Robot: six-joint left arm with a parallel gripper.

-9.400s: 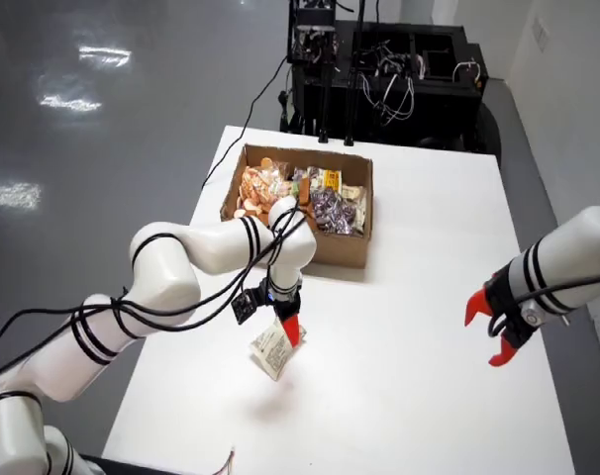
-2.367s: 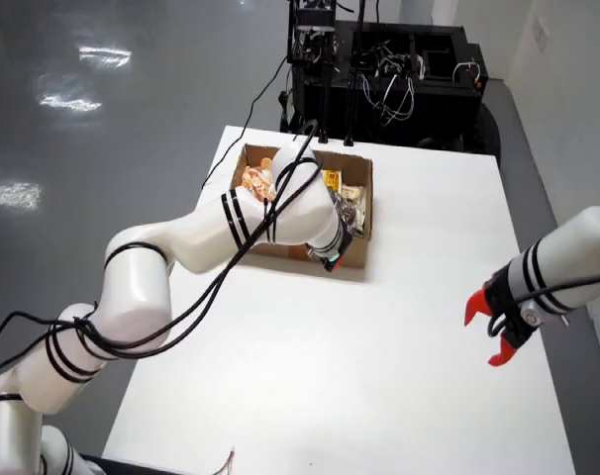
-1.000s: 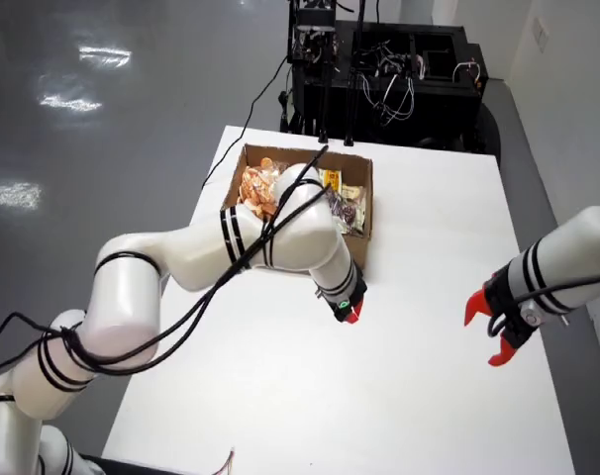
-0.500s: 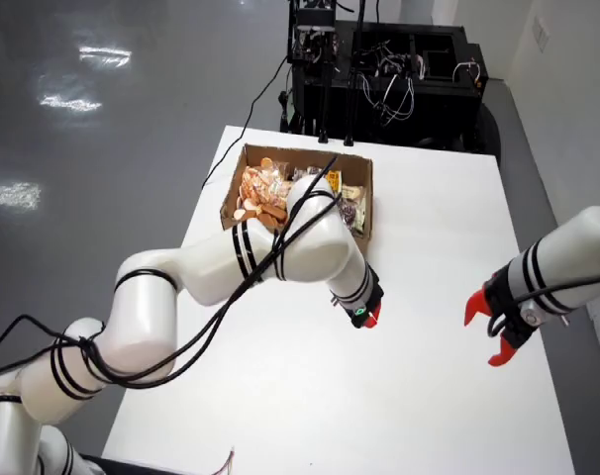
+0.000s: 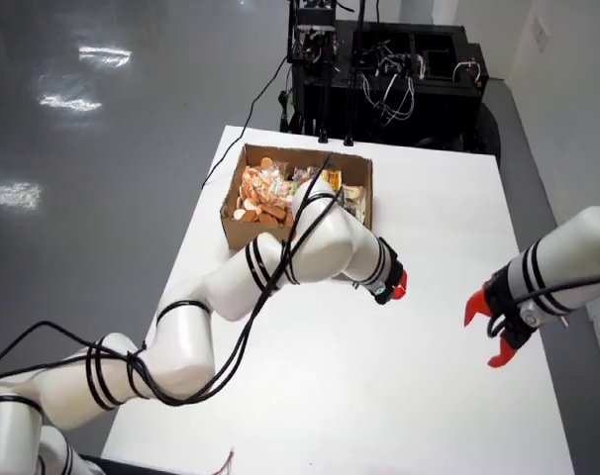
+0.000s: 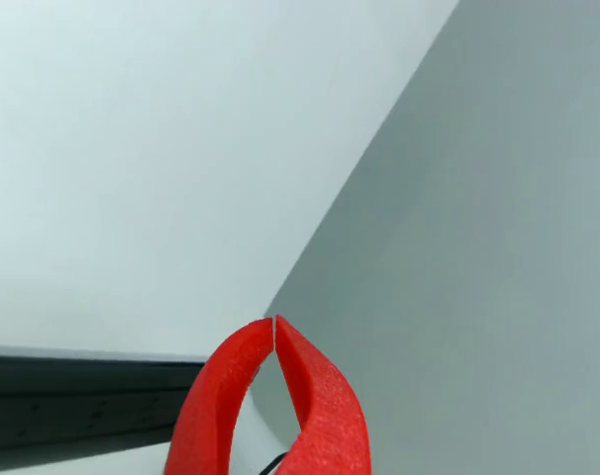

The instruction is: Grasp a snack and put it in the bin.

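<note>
In the view from above, the working arm reaches across the table [image 5: 429,396] from the lower left, and its tool [image 5: 397,286] hangs over the middle of the white top. The view that rides on the tool [image 6: 274,319] shows the red fingers [image 6: 325,396] closed tip to tip with nothing between them. The snacks [image 5: 263,190] lie in a cardboard box [image 5: 243,230] up and left of the tool, near the arm's elbow. To the tool's right, well apart, the second arm's gripper [image 5: 490,332] has its jaws spread. Ahead of the tool, the table edge meets the grey floor [image 6: 498,247].
</note>
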